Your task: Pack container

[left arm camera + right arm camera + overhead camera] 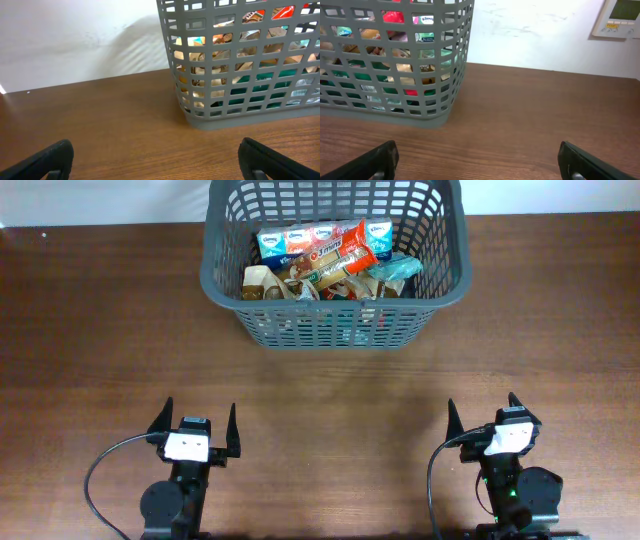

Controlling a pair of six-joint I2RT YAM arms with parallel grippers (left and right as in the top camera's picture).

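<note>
The dark grey lattice container [225, 280] stands at the far middle of the wooden table. It holds several snack packets [335, 255], red, blue and tan. It also shows in the left wrist view [200, 117] and in the right wrist view [455, 95], packets visible through the slots. My left gripper [197, 423] [157, 160] is open and empty near the front left. My right gripper [483, 412] [477, 160] is open and empty near the front right. Both are well short of the container.
The brown wooden table [90, 330] ends at a white wall behind the container. A wall control panel [620, 20] shows at the upper right of the right wrist view. Black cables loop beside each arm base.
</note>
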